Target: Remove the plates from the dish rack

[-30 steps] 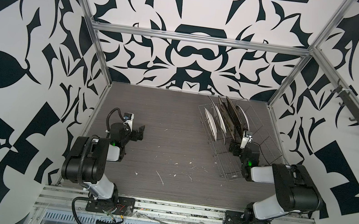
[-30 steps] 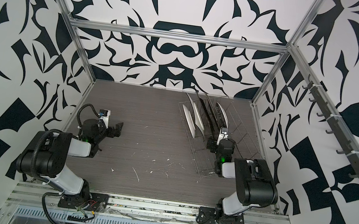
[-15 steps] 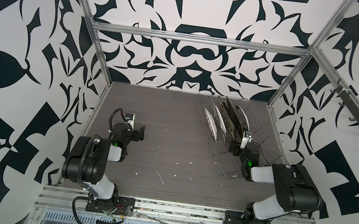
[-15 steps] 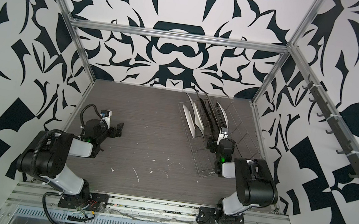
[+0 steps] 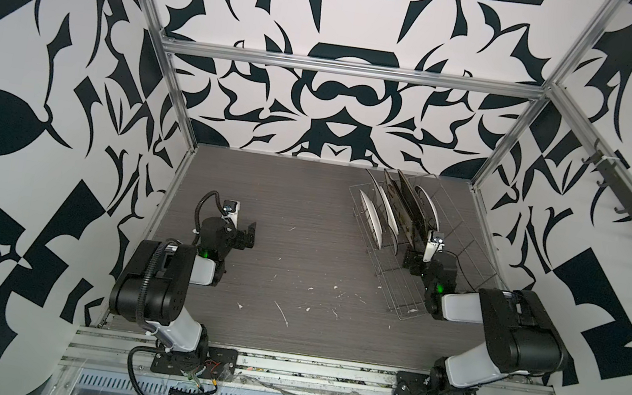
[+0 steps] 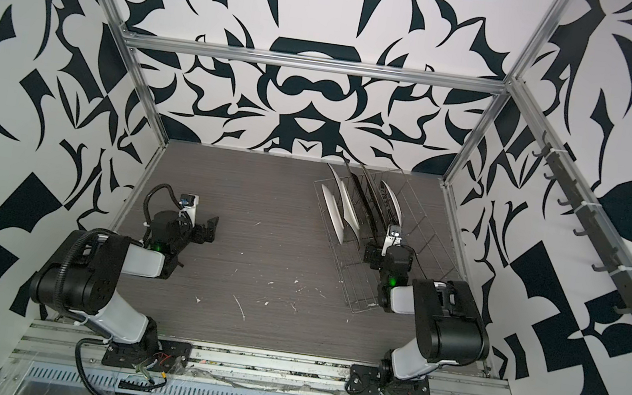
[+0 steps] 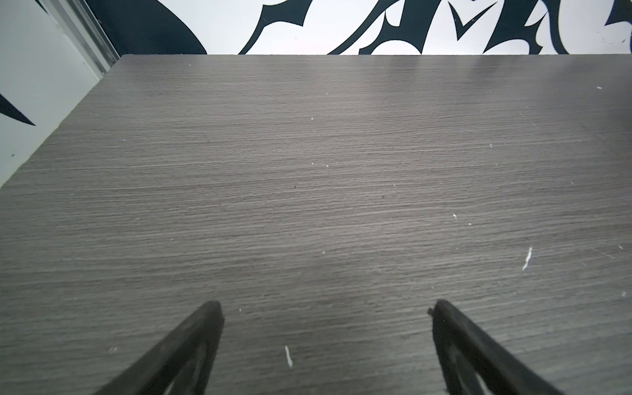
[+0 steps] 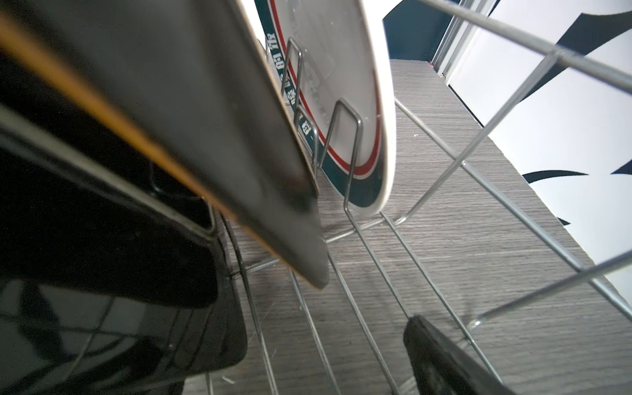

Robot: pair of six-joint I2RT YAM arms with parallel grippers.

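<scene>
Kept left gripper (image 5: 249, 235) about in place since 1 second ago; jaws wide over bare table (image 7: 307, 171), holding nothing. Kept right gripper (image 5: 410, 261) parked low inside rack (image 5: 406, 303), jaws wide too, 1 finger (image 8: 444, 359) showing near black plate (image 8: 102, 325), clamping nothing. Counted about 5 plates (image 5: 392, 211), all upright between tines at rack's far end. Means unloading probably not begun; likely next: close on black plate's edge.

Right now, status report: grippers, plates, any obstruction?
Left gripper jaws open, low over table. Right gripper jaws open by black plate, no grip. Plates all standing in dish rack. Nothing blocking.
</scene>
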